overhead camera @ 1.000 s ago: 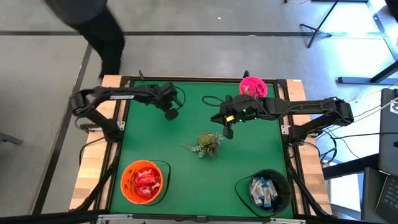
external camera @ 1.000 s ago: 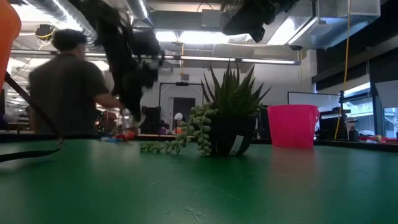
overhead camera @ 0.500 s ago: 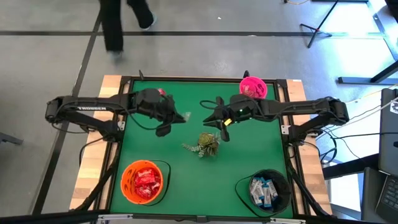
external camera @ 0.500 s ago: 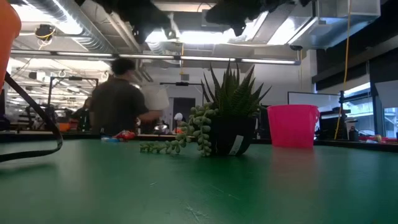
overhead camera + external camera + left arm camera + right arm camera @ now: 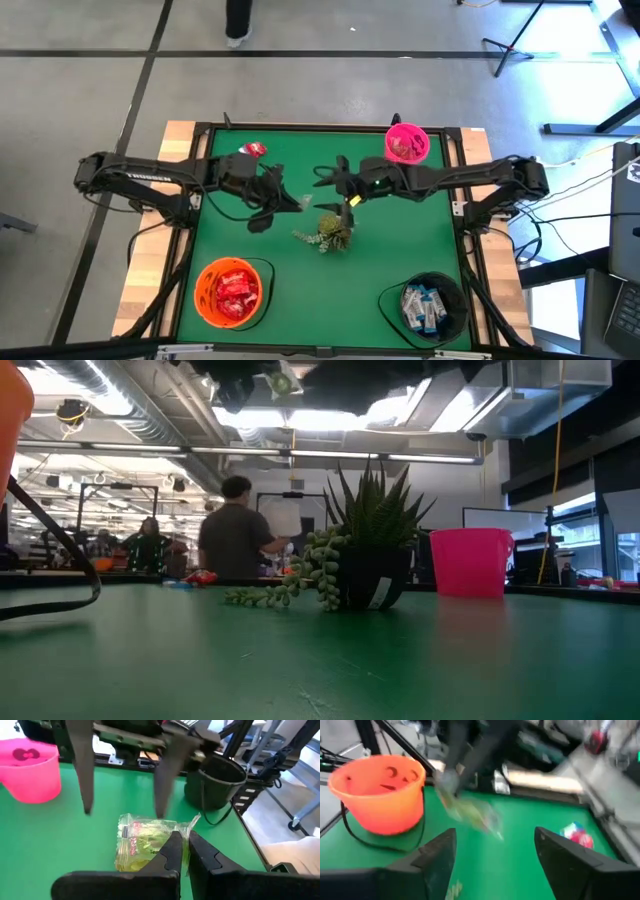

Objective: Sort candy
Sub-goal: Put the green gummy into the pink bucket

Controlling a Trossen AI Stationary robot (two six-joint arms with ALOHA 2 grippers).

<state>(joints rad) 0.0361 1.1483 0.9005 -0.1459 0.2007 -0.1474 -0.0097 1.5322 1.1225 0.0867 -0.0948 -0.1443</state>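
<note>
The left gripper (image 5: 181,851) holds a clear-wrapped yellow-green candy packet (image 5: 145,845) above the centre of the counter (image 5: 400,250), jaws pinching its crimped end. The right gripper (image 5: 333,183), centre of the high view, faces it with jaws spread. Judged light, soft and crinkly, with slippery film; grip the flat sealed edge. In the left wrist view, its long axis runs roughly sideways, leftward from the tips of the left jaws.

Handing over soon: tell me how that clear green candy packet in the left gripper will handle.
Likely floppy and light: the candy packet hangs crinkled from the left gripper, pinched by one edge. Its glossy wrap looks slippery, so it may slide. The right gripper is open nearby.
</note>
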